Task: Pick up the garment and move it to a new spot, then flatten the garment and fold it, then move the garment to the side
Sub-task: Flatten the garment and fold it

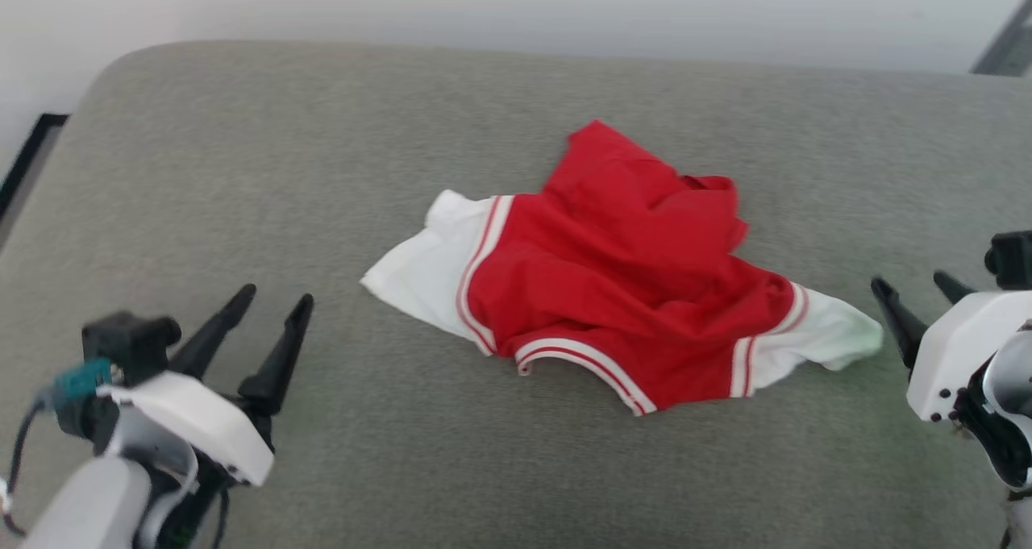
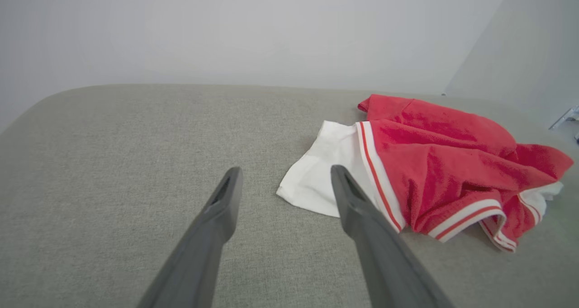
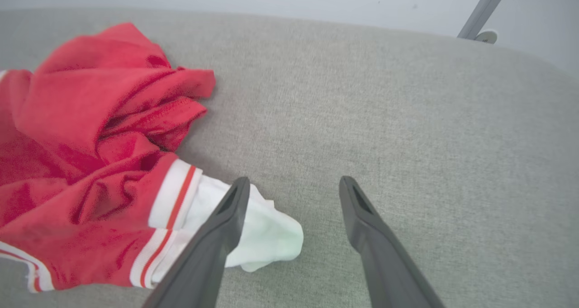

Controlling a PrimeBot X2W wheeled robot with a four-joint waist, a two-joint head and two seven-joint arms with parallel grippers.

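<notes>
Now left gripper [image 1: 276,295] and right gripper [image 1: 909,280] gape empty. Pulling the garment [image 1: 613,283] by its three-o'clock sleeve [image 1: 838,335] could bunch it tighter.

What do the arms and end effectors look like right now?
The left end effector: two tapered dark fingers, white housing, black block with teal connector and dark cable, pale grey forearm. The right end effector: same dark fingers, white shell, black parts beneath.
</notes>
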